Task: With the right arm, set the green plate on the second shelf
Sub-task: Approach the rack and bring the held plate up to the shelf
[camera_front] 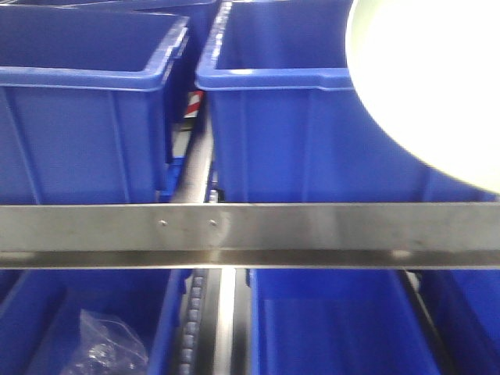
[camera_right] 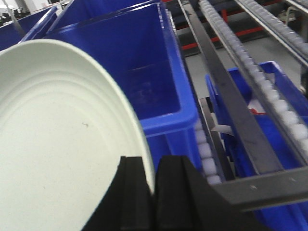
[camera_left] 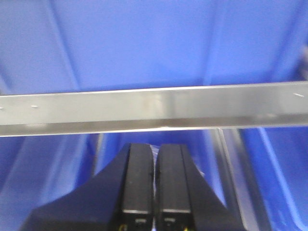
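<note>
The green plate [camera_right: 62,139] is pale mint with faint rings and fills the left of the right wrist view, tilted on edge. My right gripper [camera_right: 154,166] is shut on its rim, one black finger on each face. In the front view the plate [camera_front: 437,78] hangs at the top right, in front of and above a blue bin [camera_front: 312,117] on the upper shelf level; the right gripper itself is out of that view. My left gripper [camera_left: 154,154] is shut, fingers together with only a thin sliver of something pale between them, just below a steel shelf rail [camera_left: 154,108].
A steel shelf rail [camera_front: 250,234] crosses the front view, with blue bins above [camera_front: 86,109] and below [camera_front: 328,328]. A clear plastic bag [camera_front: 105,348] lies in the lower left bin. Roller tracks [camera_right: 260,82] and metal bars run to the right of the plate's bin [camera_right: 144,67].
</note>
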You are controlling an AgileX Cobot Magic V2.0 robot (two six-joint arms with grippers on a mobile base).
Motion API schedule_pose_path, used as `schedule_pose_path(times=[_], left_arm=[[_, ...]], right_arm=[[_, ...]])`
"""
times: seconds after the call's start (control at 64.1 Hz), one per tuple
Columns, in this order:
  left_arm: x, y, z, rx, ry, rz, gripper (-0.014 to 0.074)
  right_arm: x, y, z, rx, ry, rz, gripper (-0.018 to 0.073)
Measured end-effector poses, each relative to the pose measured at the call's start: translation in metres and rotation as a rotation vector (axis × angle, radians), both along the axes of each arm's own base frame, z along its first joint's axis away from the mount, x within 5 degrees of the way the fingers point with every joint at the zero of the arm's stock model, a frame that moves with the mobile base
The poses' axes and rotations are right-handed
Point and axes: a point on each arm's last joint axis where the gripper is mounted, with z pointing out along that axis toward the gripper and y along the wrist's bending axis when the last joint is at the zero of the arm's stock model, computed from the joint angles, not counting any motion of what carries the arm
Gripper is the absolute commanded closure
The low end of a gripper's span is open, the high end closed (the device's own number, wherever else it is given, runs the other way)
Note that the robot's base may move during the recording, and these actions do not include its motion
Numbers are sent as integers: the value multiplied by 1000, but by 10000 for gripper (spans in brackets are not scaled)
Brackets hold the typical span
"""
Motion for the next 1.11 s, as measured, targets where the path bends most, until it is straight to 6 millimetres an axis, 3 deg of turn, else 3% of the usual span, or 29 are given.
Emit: schedule_pose_path(times=[1.108], left_arm=[[0,0,0,0,0,0,472]], right_arm=[[0,0,0,0,0,0,504]])
